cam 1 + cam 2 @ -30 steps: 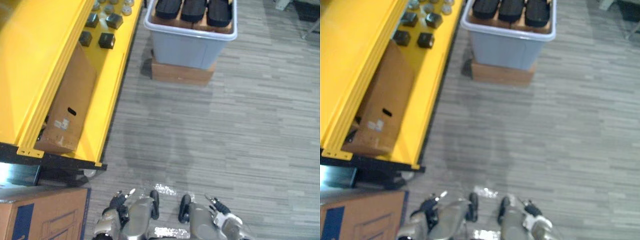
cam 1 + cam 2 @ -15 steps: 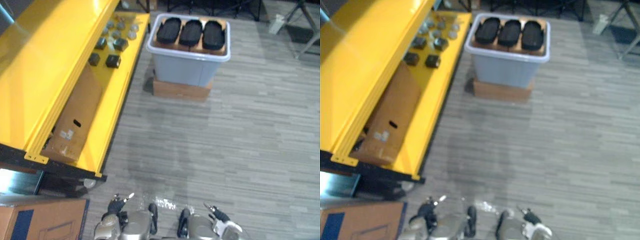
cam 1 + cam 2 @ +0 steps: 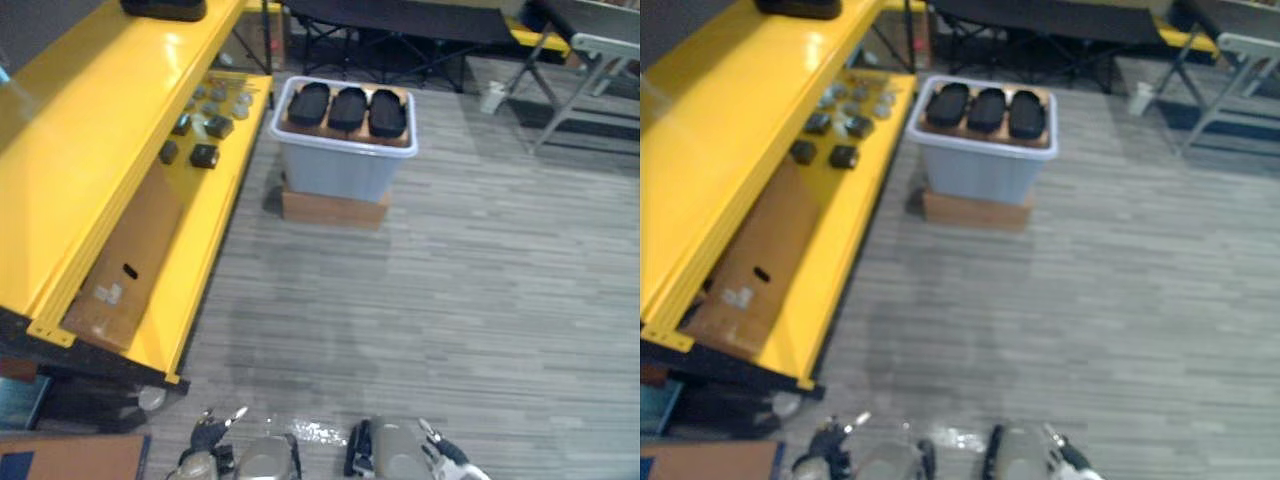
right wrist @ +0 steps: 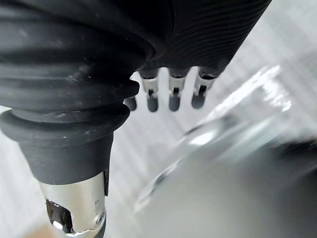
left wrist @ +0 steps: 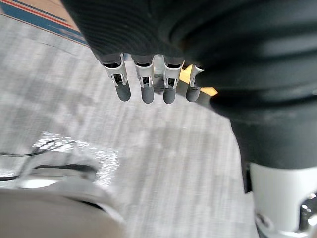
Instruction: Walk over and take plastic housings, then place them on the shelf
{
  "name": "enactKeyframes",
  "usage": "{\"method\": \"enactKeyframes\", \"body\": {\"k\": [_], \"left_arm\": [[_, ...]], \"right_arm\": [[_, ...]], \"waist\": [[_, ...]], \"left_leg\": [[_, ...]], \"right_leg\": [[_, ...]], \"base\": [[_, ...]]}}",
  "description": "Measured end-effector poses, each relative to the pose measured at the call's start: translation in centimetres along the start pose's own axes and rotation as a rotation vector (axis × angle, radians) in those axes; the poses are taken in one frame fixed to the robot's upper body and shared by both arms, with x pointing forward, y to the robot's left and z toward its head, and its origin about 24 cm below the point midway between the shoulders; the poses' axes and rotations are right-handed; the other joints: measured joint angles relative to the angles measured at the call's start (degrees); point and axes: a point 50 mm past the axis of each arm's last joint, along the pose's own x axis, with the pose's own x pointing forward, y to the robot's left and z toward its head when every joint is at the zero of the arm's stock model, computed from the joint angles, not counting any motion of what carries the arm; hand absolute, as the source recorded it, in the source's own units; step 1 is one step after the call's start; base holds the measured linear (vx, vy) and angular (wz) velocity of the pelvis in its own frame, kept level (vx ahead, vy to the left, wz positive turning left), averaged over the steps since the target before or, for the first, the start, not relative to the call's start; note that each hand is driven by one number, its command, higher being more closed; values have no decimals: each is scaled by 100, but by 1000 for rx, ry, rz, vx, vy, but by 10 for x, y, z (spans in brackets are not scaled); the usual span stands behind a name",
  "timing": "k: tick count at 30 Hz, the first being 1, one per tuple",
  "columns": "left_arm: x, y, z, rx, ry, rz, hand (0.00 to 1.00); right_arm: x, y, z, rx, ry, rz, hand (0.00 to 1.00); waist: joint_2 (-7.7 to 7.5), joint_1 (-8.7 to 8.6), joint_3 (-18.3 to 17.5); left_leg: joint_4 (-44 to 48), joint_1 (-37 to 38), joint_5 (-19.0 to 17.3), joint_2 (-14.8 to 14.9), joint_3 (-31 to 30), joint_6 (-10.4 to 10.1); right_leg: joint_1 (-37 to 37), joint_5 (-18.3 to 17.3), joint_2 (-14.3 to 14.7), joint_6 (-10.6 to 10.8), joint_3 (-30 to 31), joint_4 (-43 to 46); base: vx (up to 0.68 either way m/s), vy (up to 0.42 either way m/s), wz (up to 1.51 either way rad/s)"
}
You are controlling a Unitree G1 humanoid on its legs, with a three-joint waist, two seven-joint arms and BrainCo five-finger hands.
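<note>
1. Plastic housings, three dark shells, are pictured in the left eye view side by side in a grey bin set on a cardboard box, well ahead of both hands. The left hand and the right hand are hung low, far short of the bin.
2. In the right eye view, the whole frame is found shifted against a second ago: the bin, then cut off at the top edge, is now shown complete, with dark folding furniture revealed beyond it. This is read as a move of the camera, not of the things. A yellow shelf is seen on the left hand's side, with a dark object, possibly another housing, on its top tier, far ahead of that hand.
3. In the left wrist view, the left hand's fingers are shown straight and slightly apart, pointed at the grey floor; nothing is held.
4. In the right wrist view, the right hand's fingers are likewise shown straight and empty.
5. The task is judged to be at its walking stage: no housing has been taken, and the floor between hands and bin must be crossed before any grasp can be tried. The shelf is already close on the left hand's side for the later placing.
</note>
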Motion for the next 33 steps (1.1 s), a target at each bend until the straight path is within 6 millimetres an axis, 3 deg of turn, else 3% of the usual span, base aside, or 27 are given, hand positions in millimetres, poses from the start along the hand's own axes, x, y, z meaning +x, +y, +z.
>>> {"method": "enactKeyframes", "body": {"k": [4,7,8,9,11,13,14,15,16,17,20,22,23,24,25,26,27,28,29,30,31,32,33], "left_arm": [[1,-5,6,-91,-5,35,0],[-3,-35,14,-169,-23,-33,0],[-5,-44,15,-197,-27,-55,0],[-5,-42,17,-222,-29,-47,0],[-4,-33,12,-272,0,-20,0],[-5,-27,7,-248,17,-25,0],[-6,-22,4,-246,11,-26,0],[-6,-21,5,-229,3,-28,0],[-9,-15,-1,-193,2,-21,0],[-13,-6,-18,-160,38,-4,0],[-17,15,-39,-77,102,25,0],[-17,15,-42,-76,108,18,0],[-18,12,-45,-70,119,-2,0],[-19,13,-45,-71,118,-9,0],[-19,17,-46,-67,119,-2,0],[-18,18,-44,-58,109,-1,0],[-15,16,-36,-47,83,-6,0],[-15,17,-36,-45,76,-3,0],[-13,16,-29,-63,50,-4,0],[-10,10,-14,-88,-10,-18,0],[-8,6,-6,-89,-37,-28,0],[-5,-3,11,-93,-92,-50,0],[-3,-12,24,-98,-126,-68,0]], "right_arm": [[-11,-15,-39,12,106,-1,0],[-16,-22,-50,25,157,-10,0],[-15,-22,-46,3,152,-8,0],[-16,-28,-40,-16,139,-28,0],[-15,-31,-29,-101,115,-53,0],[-14,-36,-12,-173,55,-81,0],[-12,-36,3,-202,2,-92,0],[-13,-38,9,-220,-10,-100,0],[-13,-36,27,-224,-95,-104,0],[-13,-25,54,-242,-214,-76,0],[-6,37,93,-307,-380,93,0],[-5,54,105,-304,-411,140,0],[-4,58,105,-300,-404,152,0],[-3,58,103,-294,-388,153,0],[0,57,95,-293,-345,147,0],[4,51,81,-280,-273,129,0],[7,39,60,-250,-188,97,0],[7,33,49,-239,-149,81,0],[6,24,34,-224,-97,57,0],[5,13,25,-182,-68,27,0],[4,12,25,-177,-70,25,0],[4,12,26,-169,-73,26,0],[4,11,26,-138,-77,24,0]], "waist": [[10,-54,-42],[190,-183,-236],[232,-170,-226],[312,-144,-213],[310,-96,-194],[265,41,-159],[269,66,-143],[288,116,-128],[324,256,-140],[426,406,-104],[160,522,-101],[100,564,-117],[39,576,-144],[-3,579,-157],[-66,552,-163],[-148,488,-164],[-174,469,-182],[-159,463,-184],[-107,435,-234],[-49,345,-295],[-15,299,-313],[35,251,-329],[71,212,-312]], "left_leg": [[283,169,-480,394,-38,-416],[708,84,-378,770,-239,-554],[1901,-401,-144,941,-288,-553],[2941,-739,62,1219,-275,-514],[3457,-988,45,1305,-288,-491],[2988,-1443,46,875,-274,-491],[2209,-1667,73,461,-251,-486],[1742,-1726,177,246,-251,-472],[713,-1758,695,-89,-276,-451],[209,-1614,1618,-201,-312,-40],[519,-1499,1161,-359,-189,92],[886,-1510,814,-420,-286,187],[934,-1409,556,-471,-283,216],[910,-1334,489,-495,-266,220],[872,-1187,388,-532,-261,232],[812,-941,260,-559,-285,273],[773,-658,149,-530,-301,311],[729,-533,178,-501,-302,271],[647,-379,157,-448,-356,271],[435,-171,172,-246,-426,243],[404,-152,186,-151,-449,204],[408,-140,163,42,-452,67],[390,-33,55,208,-461,-102]], "right_leg": [[55,604,88,-32,-159,46],[109,64,259,-330,-502,545],[274,-117,259,-445,-624,654],[659,-279,340,-536,-724,636],[1143,-437,349,-582,-795,536],[1544,-562,166,-467,-791,292],[1695,-614,7,-390,-794,248],[1758,-651,-63,-369,-776,255],[1871,-800,-165,-211,-682,286],[1988,-1009,-92,-83,-426,357],[2229,-1022,-166,-198,188,217],[2320,-978,-196,-127,285,400],[2105,-949,-231,-6,456,1082],[1881,-862,-298,260,527,1594],[1523,-576,-417,732,540,2419],[1176,-432,-599,764,496,3317],[946,-668,-608,478,428,3677],[869,-812,-597,386,356,3633],[795,-989,-545,216,220,3247],[653,-1088,-313,108,43,2078],[568,-1062,-193,109,21,1531],[433,-652,-21,85,18,436],[308,81,12,56,-5,-205]], "base": [[316,-269,-1],[473,-288,47],[460,-210,48],[480,-193,41],[430,-105,20],[444,-41,8],[300,50,10],[367,96,-4],[441,185,-50],[365,163,-71],[382,128,-12],[313,133,26],[292,127,15],[290,103,-1],[312,48,-2],[331,29,1],[443,-12,3],[375,-37,10],[523,-118,15],[351,-130,15],[400,-163,3],[312,-163,-2],[317,-183,-7]]}}
